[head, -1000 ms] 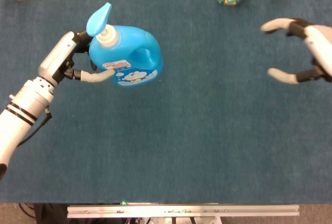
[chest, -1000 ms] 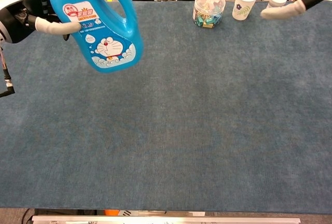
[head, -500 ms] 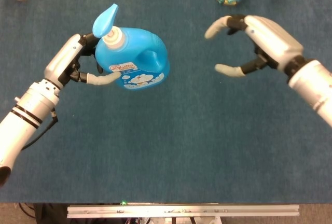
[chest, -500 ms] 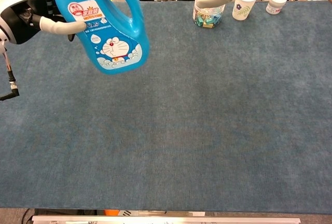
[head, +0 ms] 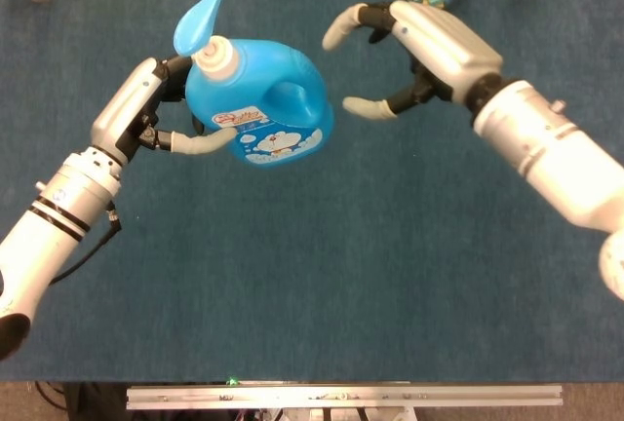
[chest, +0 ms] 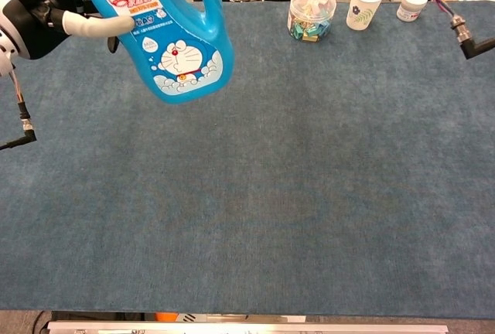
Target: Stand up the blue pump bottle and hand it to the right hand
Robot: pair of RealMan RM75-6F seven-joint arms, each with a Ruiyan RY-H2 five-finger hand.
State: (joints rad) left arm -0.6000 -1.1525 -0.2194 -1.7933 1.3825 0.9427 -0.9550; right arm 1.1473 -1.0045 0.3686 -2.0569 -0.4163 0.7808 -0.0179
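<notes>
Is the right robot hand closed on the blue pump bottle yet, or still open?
Open. In the head view the right robot hand has its fingers spread beside the blue pump bottle, not touching it; the left robot hand holds it.

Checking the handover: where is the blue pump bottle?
Head view, left of centre: the blue pump bottle is gripped by the left hand, the open right hand close beside it.

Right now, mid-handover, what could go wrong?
The left hand holds the bottle near its neck, lifted off the table; the body may swing or slip. The right hand, open beside the bottle, could bump it before gripping. A release too soon would drop it.
</notes>
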